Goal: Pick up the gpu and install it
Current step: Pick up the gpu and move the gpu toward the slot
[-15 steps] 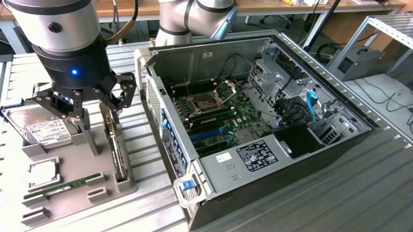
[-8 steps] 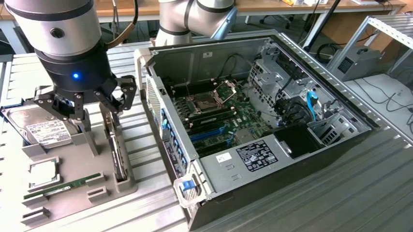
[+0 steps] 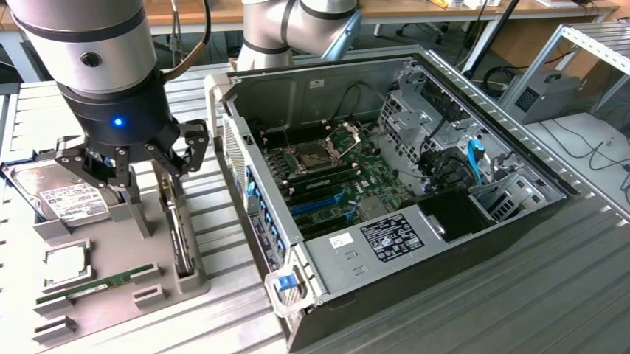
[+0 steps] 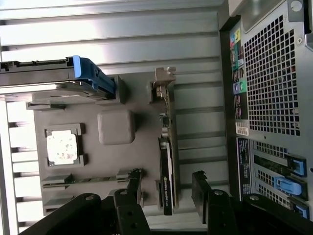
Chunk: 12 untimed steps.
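Note:
The gpu (image 3: 177, 232) is a thin dark card standing on edge in a grey holder (image 3: 147, 289), beside the open computer case (image 3: 325, 265). My gripper (image 3: 143, 173) hangs just above the card's near end, open, touching nothing. In the wrist view the gpu (image 4: 167, 166) runs between the two black fingers (image 4: 133, 188), with a gap on each side, and its silver bracket (image 4: 163, 82) is at the far end. Inside the case, the motherboard (image 3: 325, 173) with its blue slots lies exposed.
The grey holder also carries a silver hard drive (image 3: 67, 200) with a white label, a processor chip (image 3: 65, 267) and a green memory stick (image 3: 96, 284). A raised grey block (image 4: 116, 126) sits mid-holder. The case's rear wall (image 4: 271, 88) stands close beside the gpu. A second robot arm (image 3: 295, 26) stands behind the case.

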Motion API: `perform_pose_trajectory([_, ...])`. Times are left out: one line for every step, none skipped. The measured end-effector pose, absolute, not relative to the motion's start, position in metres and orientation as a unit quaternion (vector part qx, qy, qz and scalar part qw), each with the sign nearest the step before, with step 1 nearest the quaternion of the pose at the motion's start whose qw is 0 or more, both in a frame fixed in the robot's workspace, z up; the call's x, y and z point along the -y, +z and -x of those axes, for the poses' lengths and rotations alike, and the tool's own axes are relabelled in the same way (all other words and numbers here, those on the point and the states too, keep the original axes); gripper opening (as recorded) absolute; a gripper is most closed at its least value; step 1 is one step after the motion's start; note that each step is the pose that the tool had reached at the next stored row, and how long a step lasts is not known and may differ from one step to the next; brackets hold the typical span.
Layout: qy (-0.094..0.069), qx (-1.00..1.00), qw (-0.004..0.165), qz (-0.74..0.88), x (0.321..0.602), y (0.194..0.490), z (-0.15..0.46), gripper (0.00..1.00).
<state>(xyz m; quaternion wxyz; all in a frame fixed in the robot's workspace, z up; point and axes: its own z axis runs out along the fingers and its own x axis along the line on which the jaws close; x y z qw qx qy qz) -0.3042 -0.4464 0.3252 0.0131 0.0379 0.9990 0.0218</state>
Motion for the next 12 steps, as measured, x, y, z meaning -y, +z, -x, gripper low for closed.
perform_pose_trajectory([0.022, -0.999, 0.013, -0.038, 0.4464, 0.3244, 0.3042, 0.54])
perform_pose_trajectory([0.022, -0.999, 0.013, -0.038, 0.4464, 0.3232, 0.3042, 0.54])
perform_pose_trajectory([0.022, -0.999, 0.013, -0.038, 0.4465, 0.3225, 0.3042, 0.54])
perform_pose_trajectory([0.022, -0.999, 0.013, -0.038, 0.4464, 0.3217, 0.3042, 0.54])
perform_pose_trajectory([0.022, -0.999, 0.013, -0.038, 0.4465, 0.321, 0.3042, 0.54])
perform_pose_trajectory([0.022, -0.999, 0.013, -0.038, 0.4464, 0.3202, 0.3042, 0.54])
perform_pose_trajectory([0.022, -0.999, 0.013, -0.038, 0.4464, 0.3193, 0.3042, 0.54])
perform_pose_trajectory([0.022, -0.999, 0.013, -0.038, 0.4464, 0.3187, 0.3042, 0.54])
perform_pose_trajectory([0.022, -0.999, 0.013, -0.038, 0.4464, 0.3178, 0.3042, 0.54])
perform_pose_trajectory([0.022, -0.999, 0.013, -0.038, 0.4464, 0.3171, 0.3042, 0.54])
perform_pose_trajectory([0.022, -0.999, 0.013, -0.038, 0.4464, 0.3164, 0.3042, 0.54])
perform_pose_trajectory([0.022, -0.999, 0.013, -0.038, 0.4465, 0.3155, 0.3042, 0.54])
